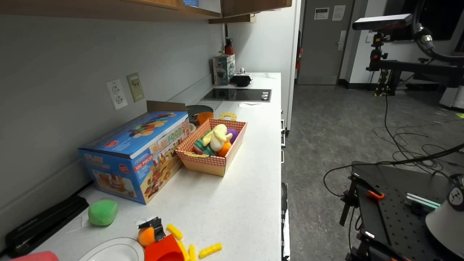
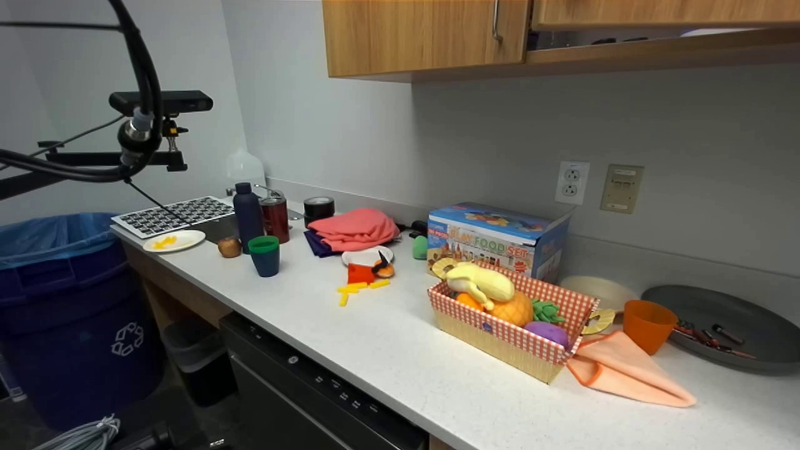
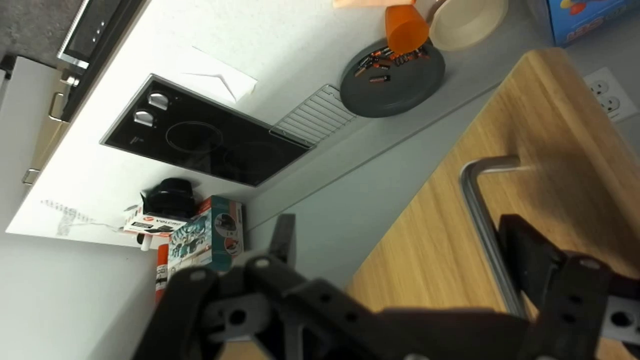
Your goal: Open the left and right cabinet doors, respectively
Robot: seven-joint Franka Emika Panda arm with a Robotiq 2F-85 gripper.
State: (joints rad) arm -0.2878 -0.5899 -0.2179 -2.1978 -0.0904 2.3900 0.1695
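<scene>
Judging by how things stand, you are about halfway through opening the long wood-grain overhead cabinet (image 2: pixel 650 53). Its flat brown wooden right door (image 1: pixel 257 7) stands swung at least partly out, leaving the inside visible in both exterior views; its matching flat wooden left door (image 2: pixel 425 34) looks closed, so that one seems left to do. Your black two-finger gripper (image 3: pixel 404 245) is spread wide and grips nothing. The bent silver metal bar handle (image 3: pixel 479 215), apparently the right door's, lies between its fingers (image 3: pixel 527 250), just beside one of them; whether they touch, I cannot tell.
</scene>
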